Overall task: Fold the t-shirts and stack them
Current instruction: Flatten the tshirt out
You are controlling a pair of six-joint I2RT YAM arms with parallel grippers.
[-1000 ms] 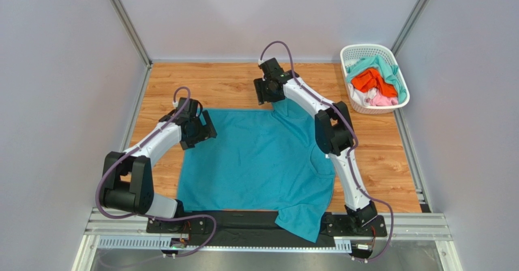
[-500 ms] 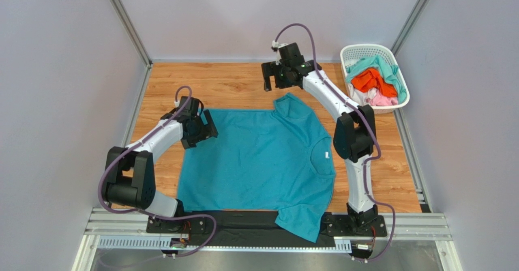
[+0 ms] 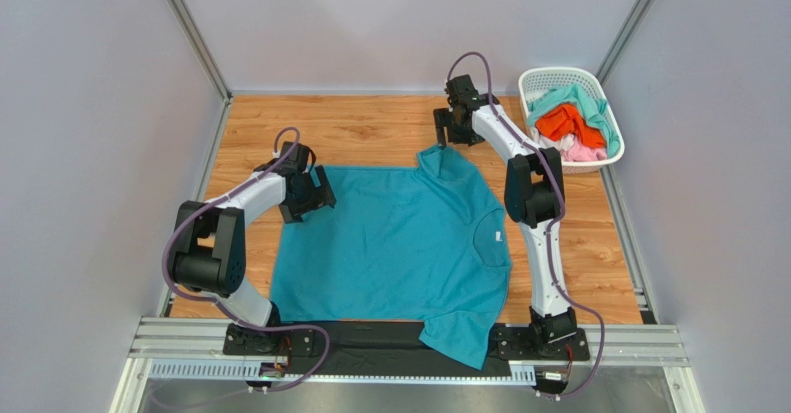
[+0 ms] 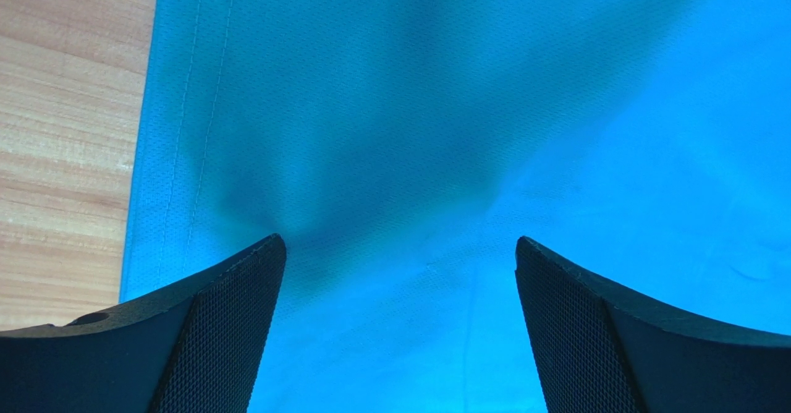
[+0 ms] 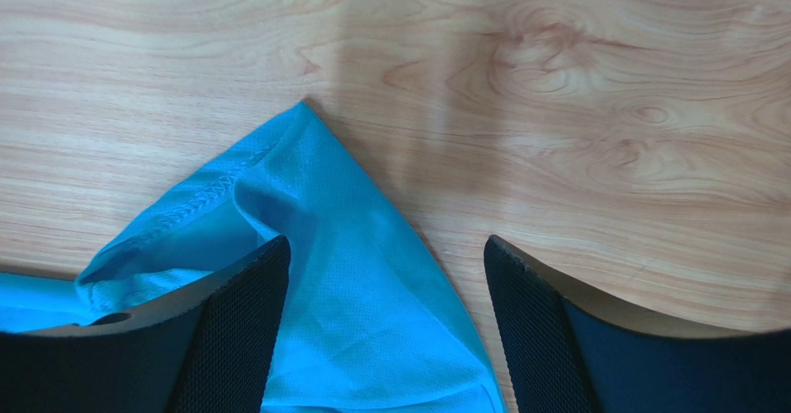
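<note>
Left pincer (image 3: 311,191) has its jaws apart over the far hem corner of the teal shirt (image 3: 399,246), nothing clamped. Right pincer (image 3: 449,133) also has its jaws apart, straddling the tip of the far sleeve (image 3: 444,160), which lies slack on the table (image 3: 362,125). No grip on it, as far as the wrist view shows.

Progress, my read: early.
- Teal shirt is spread flat mid-table, collar toward the right arm. No fold made, no stack started.
- Near sleeve (image 3: 461,339) droops over the front edge onto the rail, so it likely needs pulling back before any fold.
- Basket (image 3: 557,164) at the far right corner holds the rest, all bunched: mint-green shirt (image 3: 587,100), orange shirt (image 3: 560,121), pink shirt (image 3: 582,153).

Hard to tell:
- How many shirts are in the basket, since they overlap.
- Whether either pincer's tips touch the cloth. The wrist views cut off the lower fingers.
- Neck label (image 3: 499,237) is just a white speck, unreadable.
</note>
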